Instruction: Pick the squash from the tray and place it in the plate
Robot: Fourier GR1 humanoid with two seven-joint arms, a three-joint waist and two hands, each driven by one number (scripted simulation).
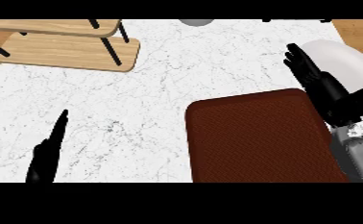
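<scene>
A white marble-veined counter [149, 103] is seen from steeply above. A dark red-brown tray [255, 139] with rounded corners is set at the lower right, and its bare textured surface is shown; the squash cannot be seen anywhere. A white plate [339, 59] is placed just beyond the tray's far right corner, partly covered by the right hand [315, 81], whose fingers are held straight and apart over the plate's near rim. The left hand [48, 151] is kept at the lower left edge, fingers straight and pointing up. Wooden shelves on black legs [71, 45] are seen at the upper left, and a grey rounded object [196, 22] at the top edge.
</scene>
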